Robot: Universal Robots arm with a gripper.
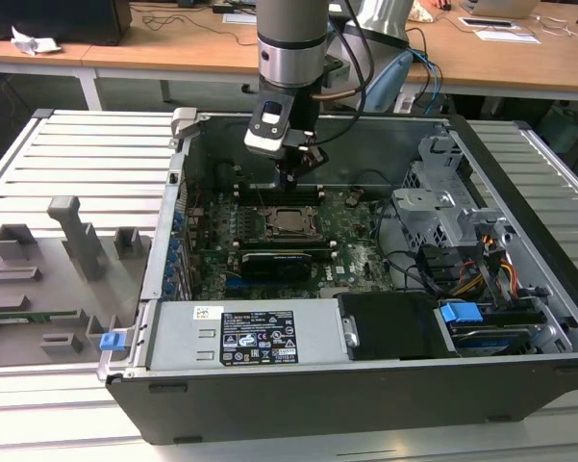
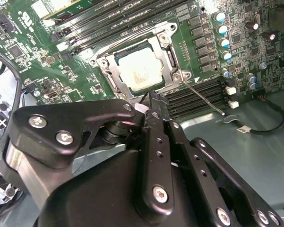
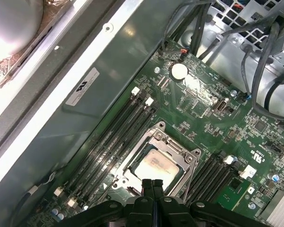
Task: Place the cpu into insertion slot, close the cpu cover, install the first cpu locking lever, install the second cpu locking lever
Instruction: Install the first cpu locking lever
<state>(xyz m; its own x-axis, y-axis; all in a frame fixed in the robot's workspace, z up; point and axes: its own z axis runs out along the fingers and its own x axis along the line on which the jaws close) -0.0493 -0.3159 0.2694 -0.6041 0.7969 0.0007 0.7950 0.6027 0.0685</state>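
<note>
My pincer [image 3: 151,182] is clenched empty, hovering just beside the cover [image 2: 157,43], which lies shut over the cpu [image 2: 138,72]; a lever [image 2: 204,98] juts out unlatched.

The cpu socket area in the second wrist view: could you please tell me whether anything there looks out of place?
The cpu sits flat under the closed cpu cover. One thin locking lever juts diagonally from the cover's corner across the memory slots instead of lying alongside it, so it looks unlatched. Nothing looks damaged.
</note>
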